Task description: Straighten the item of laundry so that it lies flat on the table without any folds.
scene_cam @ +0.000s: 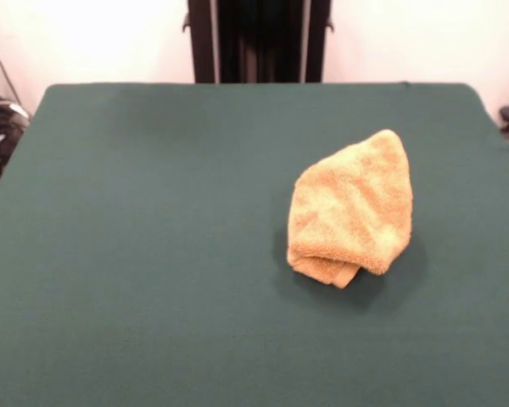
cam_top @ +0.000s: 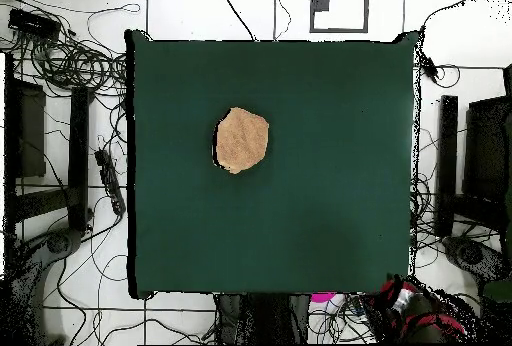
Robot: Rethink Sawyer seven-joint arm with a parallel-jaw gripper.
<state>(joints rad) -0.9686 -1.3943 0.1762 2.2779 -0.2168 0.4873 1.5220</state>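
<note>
Fingers not seen in either view; state cannot be told. Orange-tan towel (scene_cam: 351, 208) (cam_top: 242, 140) bunched, folded over itself on green bench (scene_cam: 136, 254) (cam_top: 330, 162). Tag, border bands hidden. Pedestal (scene_cam: 259, 41) cut off.

A black pedestal (scene_cam: 259, 41) is seen at the table's far edge: dark upright columns with a paler vertical strip between them. In the overhead view, red and black arm parts (cam_top: 415, 307) are glimpsed.
</note>
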